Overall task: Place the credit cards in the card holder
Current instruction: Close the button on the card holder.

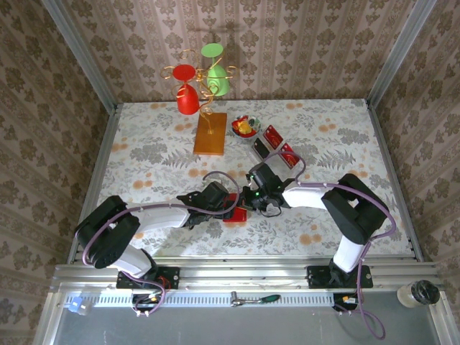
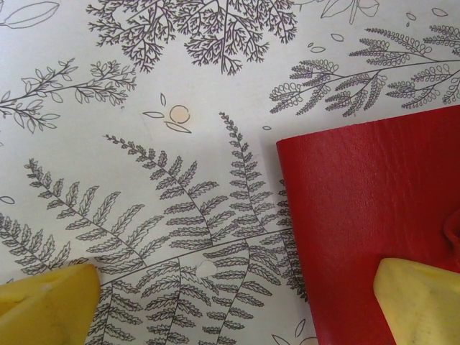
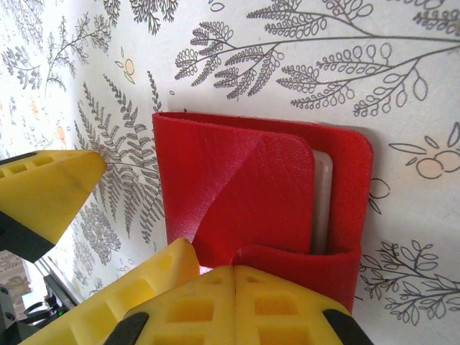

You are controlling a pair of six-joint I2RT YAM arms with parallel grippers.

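Left gripper (image 1: pixel 219 203) and right gripper (image 1: pixel 253 195) close on the card holder (image 1: pixel 235 214) from 9 and 1 o'clock in the top view. One probably steadies it while the other opens it. The credit cards (image 1: pixel 273 136) wait in a small tray (image 1: pixel 260 149) toward 1 o'clock, well apart.

In the left wrist view the jaws are spread wide, with the 3 o'clock fingertip (image 2: pixel 420 302) over the holder's red cover and the other over bare worktop (image 2: pixel 180 72).

In the right wrist view the jaws are shut. The fingertips meet the holder's near edge, and the flap looks partly lifted, with pale lining showing.
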